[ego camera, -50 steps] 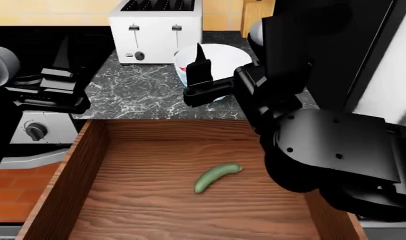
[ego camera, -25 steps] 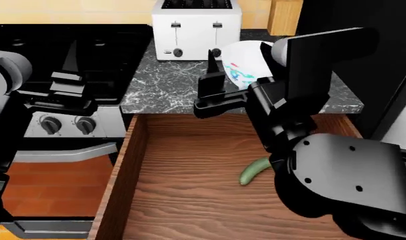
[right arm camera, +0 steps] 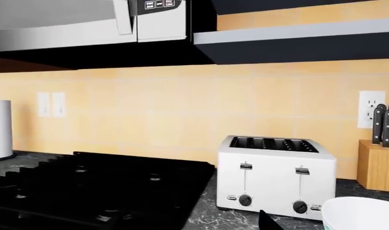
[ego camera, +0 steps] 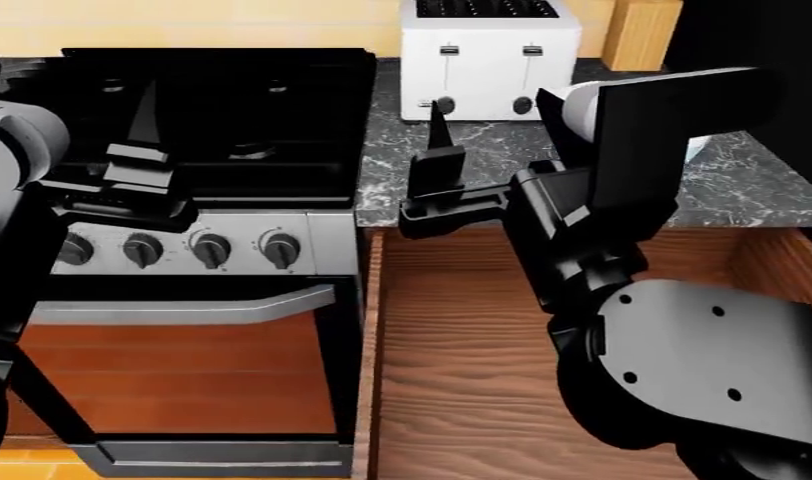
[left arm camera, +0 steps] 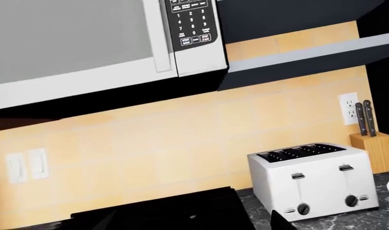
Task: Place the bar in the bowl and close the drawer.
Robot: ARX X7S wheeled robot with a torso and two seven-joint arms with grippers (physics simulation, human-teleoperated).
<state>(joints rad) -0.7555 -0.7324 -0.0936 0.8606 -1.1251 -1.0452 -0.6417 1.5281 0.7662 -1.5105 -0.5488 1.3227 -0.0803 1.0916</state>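
The bar does not show in any view. The wooden drawer stands open at the lower right of the head view, and my right arm covers much of its floor. The bowl's white rim shows in the right wrist view, beside the toaster. My right gripper hangs over the front of the marble counter with nothing in it. One of its fingertips shows well off centre. My left gripper hovers empty over the stove, open as well.
The black stove with its knobs and oven door handle fills the left half of the head view. The toaster and a wooden knife block stand at the back of the counter. A microwave hangs above the stove.
The head view has swung left: the stove has come into sight and the drawer has slid to the right. The green bar, seen lying in the drawer earlier, is now out of sight.
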